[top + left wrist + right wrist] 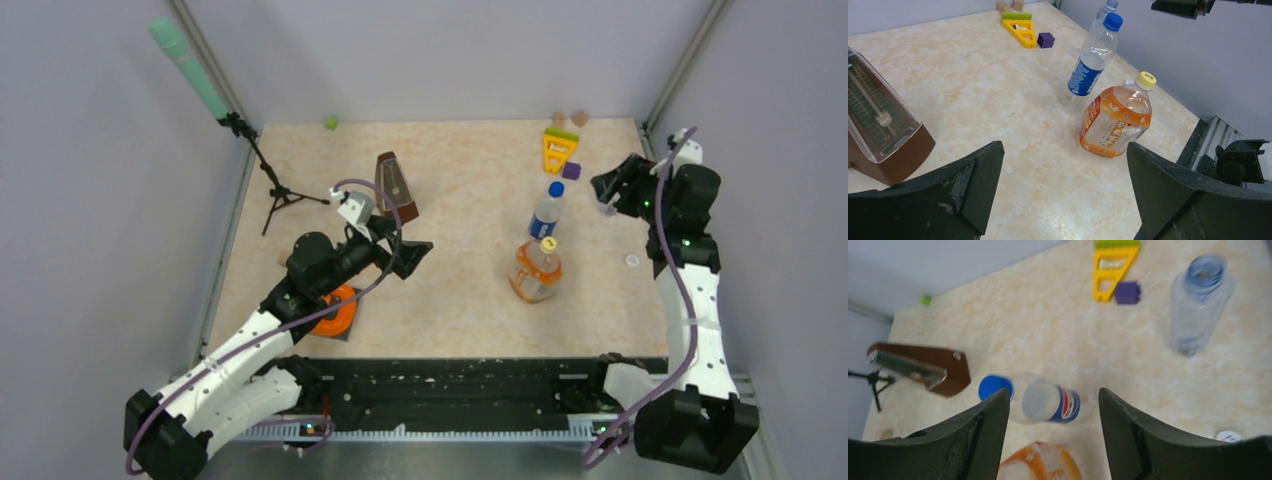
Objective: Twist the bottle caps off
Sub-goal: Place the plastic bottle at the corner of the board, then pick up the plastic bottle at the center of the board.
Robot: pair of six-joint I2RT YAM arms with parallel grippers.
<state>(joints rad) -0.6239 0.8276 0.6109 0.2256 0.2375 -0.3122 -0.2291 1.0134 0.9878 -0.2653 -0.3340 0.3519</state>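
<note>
The left gripper is held wide apart and empty beside the metronome. The right gripper is likewise parted around nothing. The blue cap is seated on the blue-labelled bottle, and the yellow cap on the orange bottle. The white cap is seen lying on the table, apart from the capped unlabelled bottle. The label print cannot be read.
</note>
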